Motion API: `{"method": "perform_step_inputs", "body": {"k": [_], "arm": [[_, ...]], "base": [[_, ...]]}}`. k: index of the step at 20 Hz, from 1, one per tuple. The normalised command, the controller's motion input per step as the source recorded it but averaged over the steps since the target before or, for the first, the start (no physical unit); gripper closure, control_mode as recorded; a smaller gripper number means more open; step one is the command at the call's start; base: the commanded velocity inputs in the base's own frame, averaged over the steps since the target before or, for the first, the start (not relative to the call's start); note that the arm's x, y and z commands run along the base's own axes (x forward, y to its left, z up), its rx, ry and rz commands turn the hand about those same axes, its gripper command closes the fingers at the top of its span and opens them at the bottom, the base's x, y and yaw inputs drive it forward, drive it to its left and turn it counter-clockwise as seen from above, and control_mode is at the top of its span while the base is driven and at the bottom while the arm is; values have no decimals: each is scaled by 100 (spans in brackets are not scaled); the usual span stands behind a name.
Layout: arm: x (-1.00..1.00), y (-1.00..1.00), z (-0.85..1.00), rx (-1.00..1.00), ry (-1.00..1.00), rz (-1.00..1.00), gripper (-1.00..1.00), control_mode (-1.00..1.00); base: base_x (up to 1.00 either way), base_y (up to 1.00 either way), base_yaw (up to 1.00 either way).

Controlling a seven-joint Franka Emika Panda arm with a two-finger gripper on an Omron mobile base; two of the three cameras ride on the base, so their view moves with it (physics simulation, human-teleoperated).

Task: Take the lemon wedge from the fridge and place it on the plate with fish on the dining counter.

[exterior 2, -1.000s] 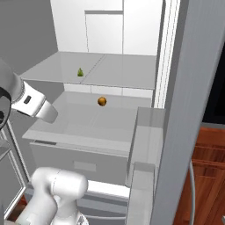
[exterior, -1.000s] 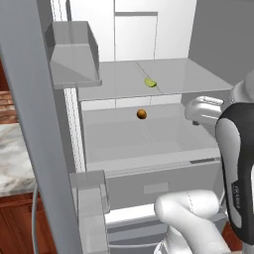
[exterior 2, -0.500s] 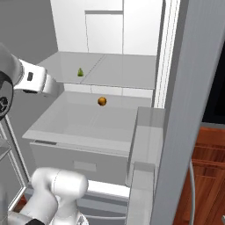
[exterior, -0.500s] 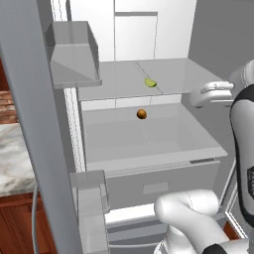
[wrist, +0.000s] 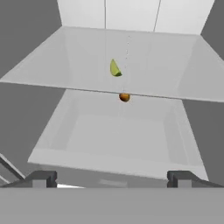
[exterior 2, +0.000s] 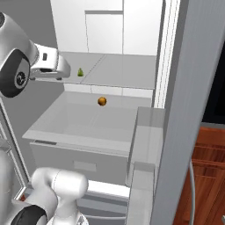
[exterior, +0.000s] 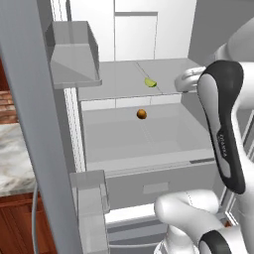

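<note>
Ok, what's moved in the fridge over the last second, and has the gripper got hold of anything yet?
Only the arm moved: its hand rose from the level of the drawer to the level of the shelf, beside the lemon wedge. The gripper is open and holds nothing. The lemon wedge on the shelf and the small orange-brown ball in the drawer have stayed where they were.

Lemon wedge point(wrist: 115, 68): tiny, yellow-green, lying on grey shelf inside open fridge point(exterior: 149, 30), near shelf's front edge.
</note>
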Motion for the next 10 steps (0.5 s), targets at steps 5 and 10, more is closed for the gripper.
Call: {"method": "perform_step_inputs", "body": {"k": [5, 10], "arm": [[79, 0, -3, -2, -6, 0, -100, -100], [87, 0, -29, 0, -1, 0, -100, -100]], "base": [[0, 0, 0], [0, 0, 0]]}}
